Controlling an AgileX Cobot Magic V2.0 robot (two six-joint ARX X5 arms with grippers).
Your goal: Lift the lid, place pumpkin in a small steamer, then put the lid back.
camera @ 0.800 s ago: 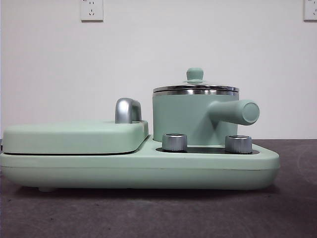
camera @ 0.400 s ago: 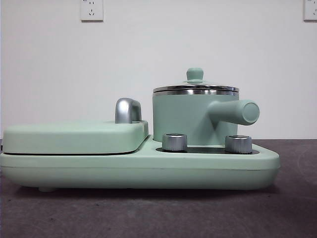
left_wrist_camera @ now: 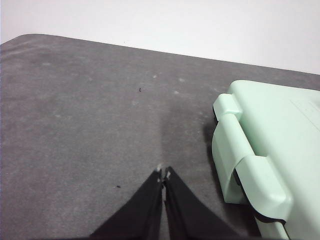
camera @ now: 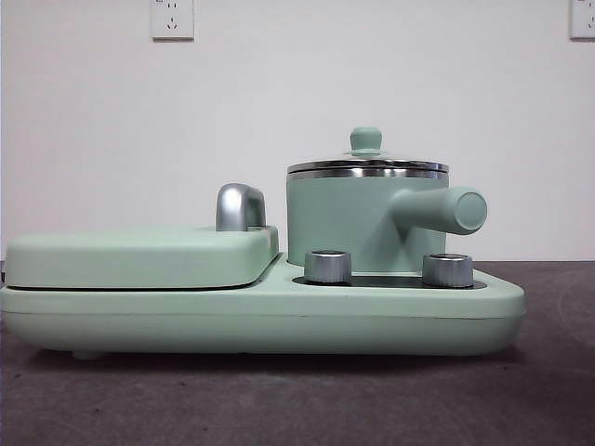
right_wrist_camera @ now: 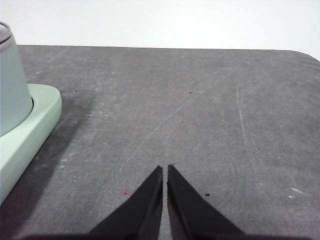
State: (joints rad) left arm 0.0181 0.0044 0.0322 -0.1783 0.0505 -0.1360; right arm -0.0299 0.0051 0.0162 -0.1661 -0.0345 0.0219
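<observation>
The small steamer (camera: 358, 218), a mint-green pot with a stub handle, stands on the right side of the wide base (camera: 260, 311). Its lid (camera: 366, 165), glass with a chrome rim and a mint-green knob, sits on top of it. The pumpkin is not in view. My left gripper (left_wrist_camera: 164, 175) is shut over bare table beside the base's griddle end (left_wrist_camera: 265, 150). My right gripper (right_wrist_camera: 164, 170) is shut over bare table, with the small steamer (right_wrist_camera: 11, 95) off to one side. Neither gripper shows in the front view.
A flat mint-green griddle cover (camera: 139, 255) with a chrome handle (camera: 238, 206) fills the base's left side. Two chrome dials (camera: 327, 266) sit in front of the pot. Dark grey table (right_wrist_camera: 200, 115) spreads around the appliance, with a white wall behind.
</observation>
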